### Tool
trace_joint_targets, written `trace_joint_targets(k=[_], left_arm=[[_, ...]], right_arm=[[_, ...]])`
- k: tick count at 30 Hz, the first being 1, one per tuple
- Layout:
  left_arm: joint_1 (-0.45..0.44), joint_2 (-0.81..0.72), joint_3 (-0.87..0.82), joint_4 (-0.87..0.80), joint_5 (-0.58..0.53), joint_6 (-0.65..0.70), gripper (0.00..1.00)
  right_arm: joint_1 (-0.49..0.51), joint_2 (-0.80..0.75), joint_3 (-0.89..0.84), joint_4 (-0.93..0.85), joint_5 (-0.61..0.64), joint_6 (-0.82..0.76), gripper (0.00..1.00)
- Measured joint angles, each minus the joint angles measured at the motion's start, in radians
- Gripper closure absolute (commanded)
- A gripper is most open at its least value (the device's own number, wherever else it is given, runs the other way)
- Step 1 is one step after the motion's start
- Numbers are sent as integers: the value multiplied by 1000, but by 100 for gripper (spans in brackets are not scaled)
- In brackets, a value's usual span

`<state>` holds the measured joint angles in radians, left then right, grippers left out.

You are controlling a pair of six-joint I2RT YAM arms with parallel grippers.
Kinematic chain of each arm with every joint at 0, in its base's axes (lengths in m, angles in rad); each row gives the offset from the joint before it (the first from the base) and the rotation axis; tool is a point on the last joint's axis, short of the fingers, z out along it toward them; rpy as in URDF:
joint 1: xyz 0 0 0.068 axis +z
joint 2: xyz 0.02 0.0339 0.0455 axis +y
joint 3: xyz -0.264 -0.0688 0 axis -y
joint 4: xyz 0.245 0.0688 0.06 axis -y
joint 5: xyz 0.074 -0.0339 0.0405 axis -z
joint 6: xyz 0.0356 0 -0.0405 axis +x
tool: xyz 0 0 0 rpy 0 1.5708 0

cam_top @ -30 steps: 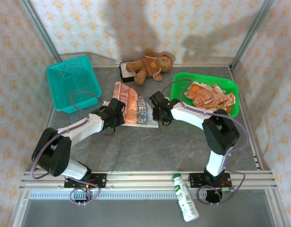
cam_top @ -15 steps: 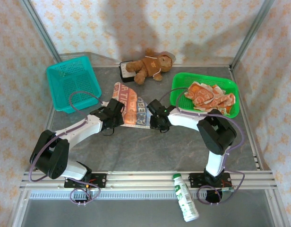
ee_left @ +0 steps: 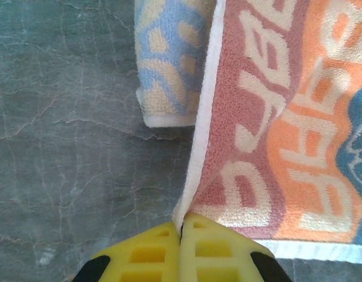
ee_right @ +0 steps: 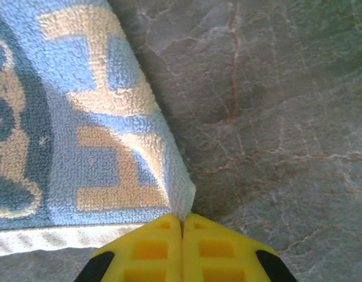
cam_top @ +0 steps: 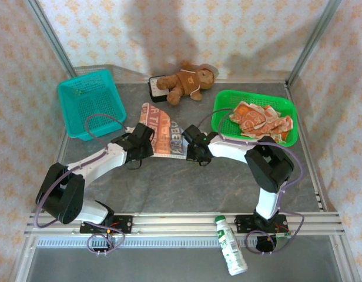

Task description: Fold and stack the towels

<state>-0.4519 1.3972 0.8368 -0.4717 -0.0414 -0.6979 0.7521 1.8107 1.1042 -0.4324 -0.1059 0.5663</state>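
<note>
The striped towel (cam_top: 163,130) with block letters lies on the grey table between the two grippers. My left gripper (cam_top: 143,140) is shut on its near left corner; in the left wrist view the yellow fingertips (ee_left: 182,226) pinch the white hem of the towel (ee_left: 275,117), whose far part is rolled under. My right gripper (cam_top: 191,148) is shut on the near right corner, and the right wrist view has the blue lettered towel (ee_right: 81,117) pinched between the closed tips (ee_right: 182,220). Several orange-and-white towels (cam_top: 260,120) lie crumpled in the green basket (cam_top: 251,97).
A teal basket (cam_top: 90,108) stands tilted at the back left. A brown teddy bear (cam_top: 184,82) lies at the back, just beyond the striped towel. A white bottle (cam_top: 231,252) rests on the front rail near the right arm's base.
My right gripper has come down to the towel's near edge and shut on its right corner. The left gripper has stayed shut on its corner.
</note>
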Motion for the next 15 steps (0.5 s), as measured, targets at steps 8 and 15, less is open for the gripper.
trace_joint_targets(k=[8,15], left_arm=[[0,-138,168,-142,-5,-8,100],[1,-155,516,-241,-48,65,100]], right_arm=[[7,-171,79,-55,29,-58,100],[6,-289,322,-76,120,-113,100]])
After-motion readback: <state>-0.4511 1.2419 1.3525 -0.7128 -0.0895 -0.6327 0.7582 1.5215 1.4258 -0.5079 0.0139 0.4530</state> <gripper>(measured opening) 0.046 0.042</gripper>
